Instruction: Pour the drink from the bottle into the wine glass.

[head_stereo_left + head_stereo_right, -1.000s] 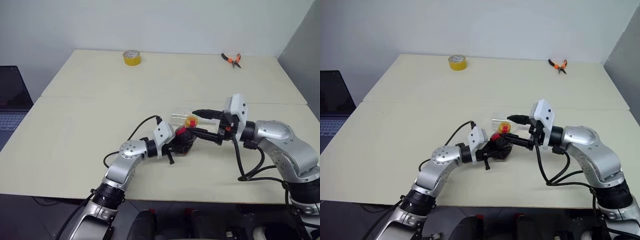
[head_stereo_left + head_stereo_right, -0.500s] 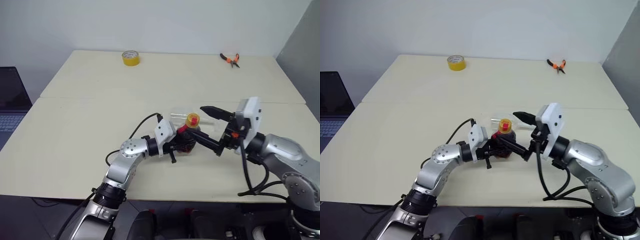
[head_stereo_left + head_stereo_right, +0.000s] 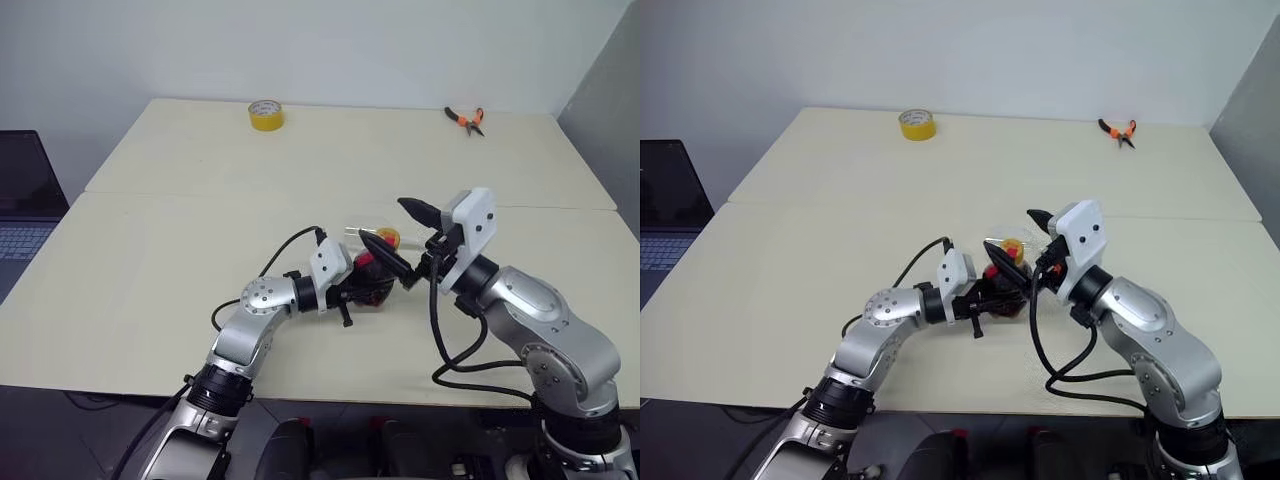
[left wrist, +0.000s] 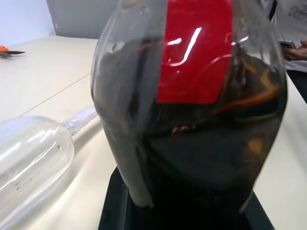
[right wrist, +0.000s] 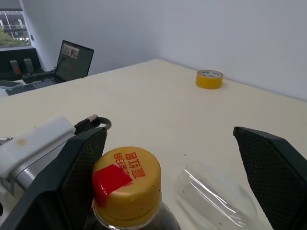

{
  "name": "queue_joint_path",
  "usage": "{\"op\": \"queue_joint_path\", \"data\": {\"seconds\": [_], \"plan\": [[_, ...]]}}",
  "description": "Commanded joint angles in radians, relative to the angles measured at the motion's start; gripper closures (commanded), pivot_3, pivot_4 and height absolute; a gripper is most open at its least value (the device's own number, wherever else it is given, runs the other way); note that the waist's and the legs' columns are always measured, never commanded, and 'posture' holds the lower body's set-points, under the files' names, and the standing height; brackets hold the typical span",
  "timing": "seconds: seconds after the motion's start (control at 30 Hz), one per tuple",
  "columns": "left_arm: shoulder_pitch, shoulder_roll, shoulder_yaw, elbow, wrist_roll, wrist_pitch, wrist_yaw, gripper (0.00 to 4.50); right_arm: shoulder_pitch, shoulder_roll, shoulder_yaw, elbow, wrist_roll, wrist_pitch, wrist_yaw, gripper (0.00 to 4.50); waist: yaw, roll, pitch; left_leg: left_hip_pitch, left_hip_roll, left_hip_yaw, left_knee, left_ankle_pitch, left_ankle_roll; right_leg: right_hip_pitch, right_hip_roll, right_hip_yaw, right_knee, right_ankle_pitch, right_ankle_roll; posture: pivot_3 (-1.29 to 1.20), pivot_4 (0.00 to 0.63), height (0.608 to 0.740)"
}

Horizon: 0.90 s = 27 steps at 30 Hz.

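The bottle (image 3: pixel 372 282) stands upright on the table (image 3: pixel 150 250), my left gripper (image 3: pixel 360 290) shut on its rounded body. The dark drink (image 4: pixel 201 158) fills it below the red label (image 4: pixel 196 52). Its yellow cap (image 5: pixel 127 179) is on. My right gripper (image 3: pixel 400 238) is open at cap height, one finger on each side of the cap and not touching it; its fingers (image 5: pixel 273 172) stand wide apart in the right wrist view. The wine glass (image 3: pixel 362 233) lies on its side just behind the bottle, with its empty bowl (image 4: pixel 29 158) near the bottle's base.
A yellow tape roll (image 3: pixel 264 115) sits at the table's far left and orange-handled pliers (image 3: pixel 463 118) at the far right. A laptop (image 3: pixel 25 200) stands off the table's left edge. A seam (image 3: pixel 200 195) runs across the tabletop.
My right gripper opened wider, drew back to the right, then swung in again and now straddles the cap at a new angle. The left gripper and the bottle stayed put.
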Motion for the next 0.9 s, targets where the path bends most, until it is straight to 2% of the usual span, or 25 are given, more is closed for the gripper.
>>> {"op": "queue_joint_path", "data": {"seconds": [0.03,0.37,0.6,0.73,0.9], "plan": [[-0.013,-0.006,0.007,-0.03,-0.012,-0.026,0.001,3.86,0.038,-0.038,-0.09,-0.03,0.023,0.007,0.013,0.0,0.001,0.0,0.0,0.0,0.0,0.0,0.0,0.0,0.0,0.0,0.0,0.0,0.0,0.0,0.0,0.0,0.15,0.74],[-0.009,-0.002,0.009,-0.03,-0.01,-0.029,0.005,3.87,0.128,-0.095,-0.228,-0.089,0.185,0.047,0.045,0.0,0.0,0.0,0.0,0.0,0.0,0.0,0.0,0.0,0.0,0.0,0.0,0.0,0.0,0.0,0.0,0.0,0.15,0.74],[-0.012,-0.002,0.008,-0.027,-0.013,-0.031,0.005,3.87,0.156,-0.184,-0.226,-0.152,0.325,0.097,0.11,0.0,-0.001,0.0,0.0,0.0,0.0,0.0,0.0,0.0,0.0,0.0,0.0,0.0,0.0,0.0,0.0,0.0,0.15,0.74],[-0.013,-0.004,0.006,-0.026,-0.011,-0.032,0.004,3.87,0.095,-0.162,-0.183,-0.142,0.311,0.092,0.062,0.0,-0.001,0.0,0.0,0.0,0.0,0.0,0.0,0.0,0.0,0.0,0.001,0.0,0.0,0.0,0.0,0.0,0.15,0.74],[-0.015,-0.006,0.003,-0.025,-0.009,-0.031,0.001,3.87,-0.005,-0.123,-0.082,-0.065,0.158,0.051,0.0,0.0,-0.003,0.0,0.0,0.0,0.0,0.0,0.0,0.0,0.0,0.0,0.001,0.0,0.0,0.0,0.0,0.0,0.15,0.74]]}}
